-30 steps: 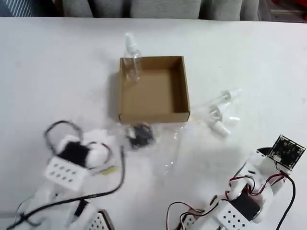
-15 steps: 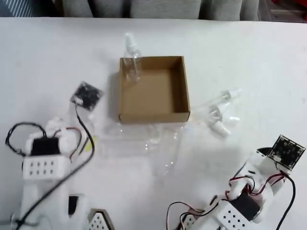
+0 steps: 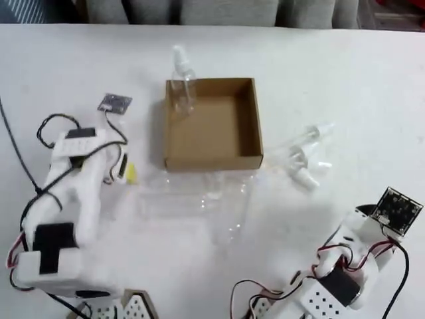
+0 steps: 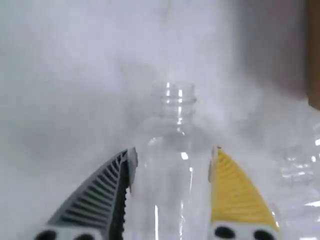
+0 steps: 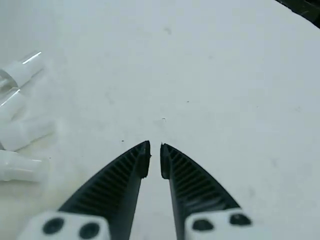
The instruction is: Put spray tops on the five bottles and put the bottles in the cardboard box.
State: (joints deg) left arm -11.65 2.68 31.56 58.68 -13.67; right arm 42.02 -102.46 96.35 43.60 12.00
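One uncapped bottle (image 4: pixel 170 125) sits ungripped between my left gripper's (image 4: pixel 173 151) grey and yellow fingers, just left of the cardboard box (image 3: pixel 212 159). My right gripper (image 5: pixel 155 160) is all but closed with nothing in it, low over the table (image 5: pixel 225 75) near loose spray tops (image 5: pixel 20 132).

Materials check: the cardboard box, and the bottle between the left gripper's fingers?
Cardboard box: brown paperboard, matte, with thin folded walls. Bottle: probably clear plastic, glossy. It is see-through with bright highlights and a moulded threaded neck, though glass can't be ruled out by look alone.
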